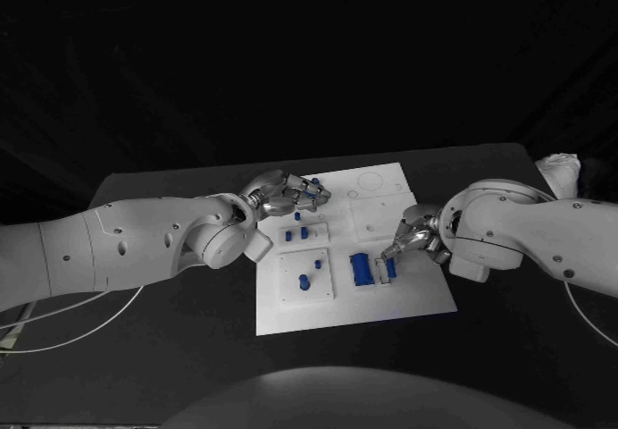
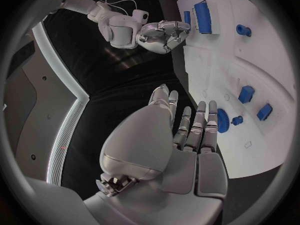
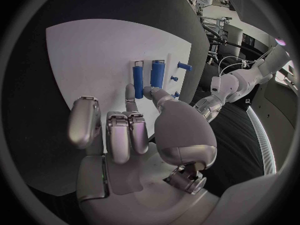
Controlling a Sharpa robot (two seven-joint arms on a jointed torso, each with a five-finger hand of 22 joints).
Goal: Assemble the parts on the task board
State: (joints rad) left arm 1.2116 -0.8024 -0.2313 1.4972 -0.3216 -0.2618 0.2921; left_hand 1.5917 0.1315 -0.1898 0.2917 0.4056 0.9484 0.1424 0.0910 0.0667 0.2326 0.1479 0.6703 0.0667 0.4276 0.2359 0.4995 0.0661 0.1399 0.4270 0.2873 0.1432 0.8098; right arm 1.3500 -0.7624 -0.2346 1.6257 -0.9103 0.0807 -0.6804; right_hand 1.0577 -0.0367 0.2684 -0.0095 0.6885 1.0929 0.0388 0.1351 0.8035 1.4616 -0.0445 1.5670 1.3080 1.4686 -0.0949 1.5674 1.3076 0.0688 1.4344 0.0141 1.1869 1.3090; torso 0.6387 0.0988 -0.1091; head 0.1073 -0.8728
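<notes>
The white task board lies in the middle of the black table. My left hand hovers over its far left corner with fingers straight and apart from the thumb. A blue toothed round part lies on the board below it. My right hand reaches down at the board's right side. Its thumb and one finger pinch the end of a narrow blue bar, the other fingers curled in. A wider blue block stands beside that bar.
Several small blue parts stand on the board's left half, among them two blocks and a peg. Engraved round outlines mark the far edge. A pale bundle sits at the table's far right. Cables trail off the left.
</notes>
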